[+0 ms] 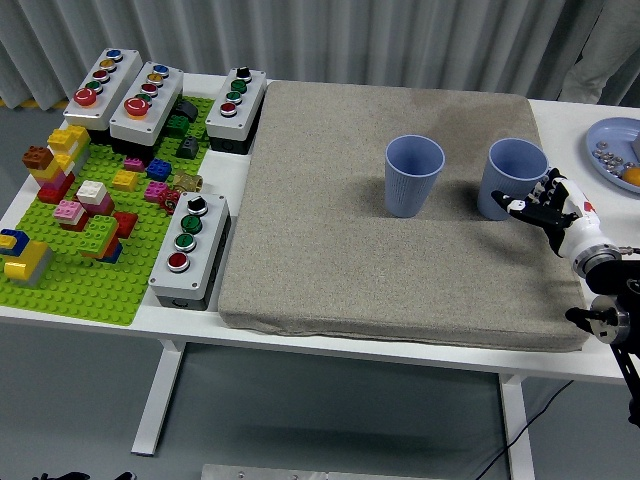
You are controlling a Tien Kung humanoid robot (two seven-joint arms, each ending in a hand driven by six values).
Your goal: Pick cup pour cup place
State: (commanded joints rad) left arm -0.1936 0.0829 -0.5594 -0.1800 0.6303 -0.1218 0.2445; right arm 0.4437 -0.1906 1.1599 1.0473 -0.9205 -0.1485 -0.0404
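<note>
Well above the bottom of the view, the counter's white near edge runs beneath a grey mat [330,260] that covers the middle and right of the top. At the mat's right side the right robot hand [548,205] comes in from the lower right, its fingers [527,204] loosely spread and gripping nothing; the fingertips sit just beside the lower right of the right cup [512,178], and whether they touch it cannot be told. That blue cup stands upright on the mat. A second blue cup [413,175] stands upright to its left, well apart from the hand. On the left of the counter a green plate [70,285] carries coloured bricks [70,190], with a button box [190,250] at its right edge. Farther back stand three more button boxes [150,95]. At the far right a blue dish [612,148] is cut by the frame edge.
</note>
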